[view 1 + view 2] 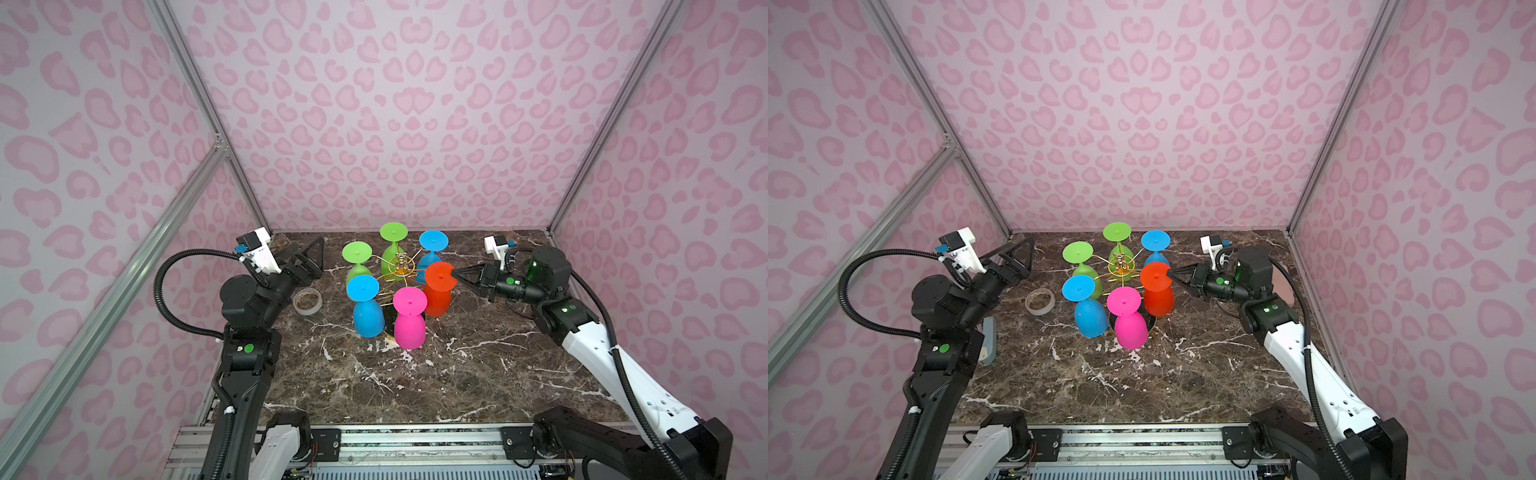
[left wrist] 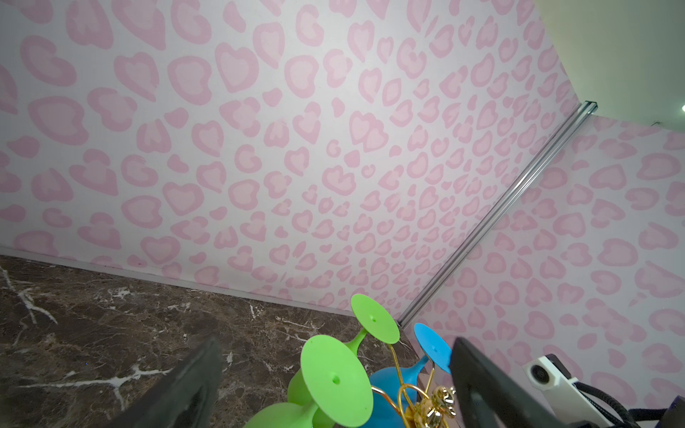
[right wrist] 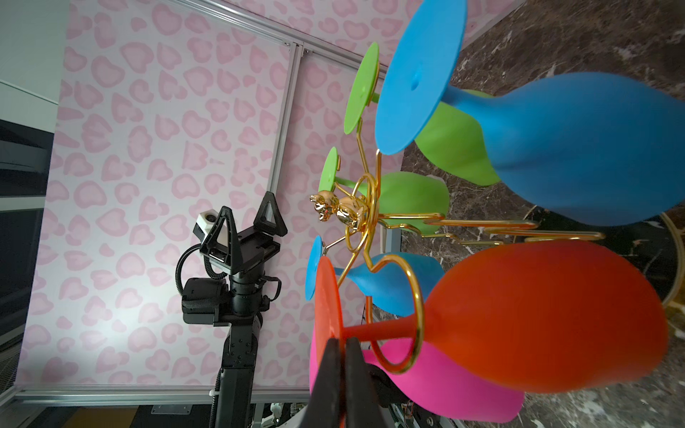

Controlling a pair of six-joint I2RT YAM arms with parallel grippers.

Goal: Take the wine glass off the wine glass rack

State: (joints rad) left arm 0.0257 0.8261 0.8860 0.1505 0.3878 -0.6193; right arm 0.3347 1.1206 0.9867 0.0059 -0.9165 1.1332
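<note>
My red wine glass (image 1: 438, 298) hangs upside down, its stem in a loop of the gold wire rack (image 1: 400, 266), its foot rim pinched by my right gripper (image 1: 454, 273).

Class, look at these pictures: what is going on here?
Six coloured glasses hang upside down on the wine glass rack. The right gripper is shut on the foot rim of the red wine glass, which hangs in its loop, not yet lifted off. The left gripper is open, holds nothing and stands clear of the rack.
</note>
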